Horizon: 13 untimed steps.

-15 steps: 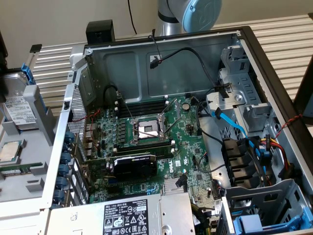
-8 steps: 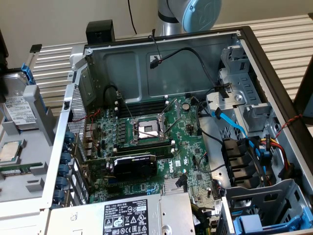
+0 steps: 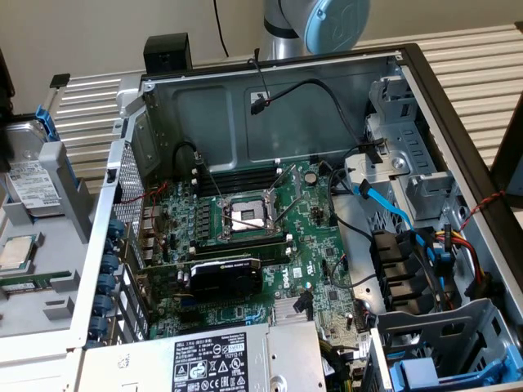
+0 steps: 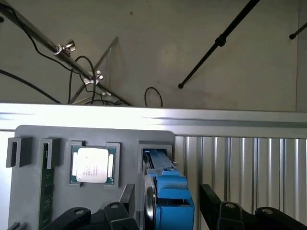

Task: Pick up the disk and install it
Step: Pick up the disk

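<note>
The disk (image 3: 29, 184) (image 4: 170, 189), a flat silver-grey metal hard drive with a white printed label and a blue plastic carrier frame, stands on edge in a slot of the grey moulded plastic parts holder (image 3: 45, 286) (image 4: 57, 136). The holder lies on the slatted metal table (image 3: 90, 114) (image 4: 240, 163), at the exterior view's left of the open grey steel computer case (image 3: 245, 114).

Beside the disk, a small square silver processor chip (image 3: 18, 251) (image 4: 92, 165) sits in its own recess of the same holder. A narrow green memory board (image 4: 45, 191) stands in a further slot beyond the chip.

The gripper (image 4: 168, 201) has its two black fingers (image 4: 115, 213) spread apart and holds nothing. In the wrist view the disk's blue frame lines up between them. How near the fingers stand to the disk cannot be told.

A silver and light-blue joint of the robot arm (image 3: 315, 24) stands behind the rear wall of the case. Inside the case, a black graphics card (image 3: 225, 278) sits on the green motherboard (image 3: 270, 237).
</note>
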### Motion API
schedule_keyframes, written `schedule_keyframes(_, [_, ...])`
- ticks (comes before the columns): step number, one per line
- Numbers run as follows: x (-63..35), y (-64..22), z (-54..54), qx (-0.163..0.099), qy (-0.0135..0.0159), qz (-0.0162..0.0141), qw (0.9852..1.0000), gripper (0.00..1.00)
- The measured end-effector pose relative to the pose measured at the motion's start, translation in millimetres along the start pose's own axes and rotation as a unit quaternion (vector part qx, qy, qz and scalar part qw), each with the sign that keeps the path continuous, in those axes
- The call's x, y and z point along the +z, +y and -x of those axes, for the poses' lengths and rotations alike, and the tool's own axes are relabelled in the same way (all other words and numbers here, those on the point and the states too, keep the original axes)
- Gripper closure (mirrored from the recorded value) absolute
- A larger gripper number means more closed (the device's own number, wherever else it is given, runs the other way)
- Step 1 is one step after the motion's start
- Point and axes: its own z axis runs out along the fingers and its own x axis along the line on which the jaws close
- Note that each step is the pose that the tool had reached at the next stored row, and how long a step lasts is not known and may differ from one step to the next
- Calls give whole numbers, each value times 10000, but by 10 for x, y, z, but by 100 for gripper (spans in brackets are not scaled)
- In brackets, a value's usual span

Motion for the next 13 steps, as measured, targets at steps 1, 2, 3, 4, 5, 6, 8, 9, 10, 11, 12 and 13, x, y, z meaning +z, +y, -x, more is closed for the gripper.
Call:
schedule_keyframes(1, [0,0,0,0,0,1,10000,35])
schedule_keyframes(2, [0,0,0,0,0,1,10000,38])
schedule_keyframes(3, [1,0,0,0,0,0,10000,38])
schedule_keyframes(4, [2,0,0,0,0,-1,10000,44])
schedule_keyframes(5, [2,0,0,0,0,-1,10000,50])
schedule_keyframes(6, [2,0,0,0,0,-1,10000,50])
schedule_keyframes(8, [2,0,0,0,-1,-1,10000,61])
schedule_keyframes(9, [3,1,-2,0,-1,-3,10000,61])
schedule_keyframes(10, [3,2,-4,0,-2,-3,10000,61])
schedule_keyframes(11, [2,2,-7,0,-3,-4,10000,61])
schedule_keyframes(12, [2,3,-9,0,-4,-6,10000,61])
schedule_keyframes(13, [1,3,-14,-1,-4,-7,10000,61])
